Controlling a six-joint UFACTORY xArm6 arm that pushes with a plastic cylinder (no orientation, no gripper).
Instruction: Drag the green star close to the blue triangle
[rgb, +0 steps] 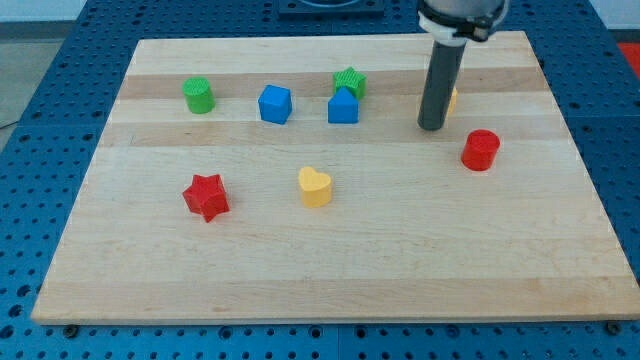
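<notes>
The green star (350, 81) sits near the view's top centre of the wooden board (330, 270). It touches the top edge of the blue triangle (343, 107), which lies just below it. My tip (432, 127) is to the right of both blocks, well apart from them. A small yellow block (452, 98) peeks out just behind the rod, mostly hidden by it.
A blue cube (275, 104) lies left of the blue triangle. A green cylinder (199, 95) is at the top left. A red cylinder (481, 150) is right of and below my tip. A red star (206, 196) and a yellow heart (315, 186) lie lower on the board.
</notes>
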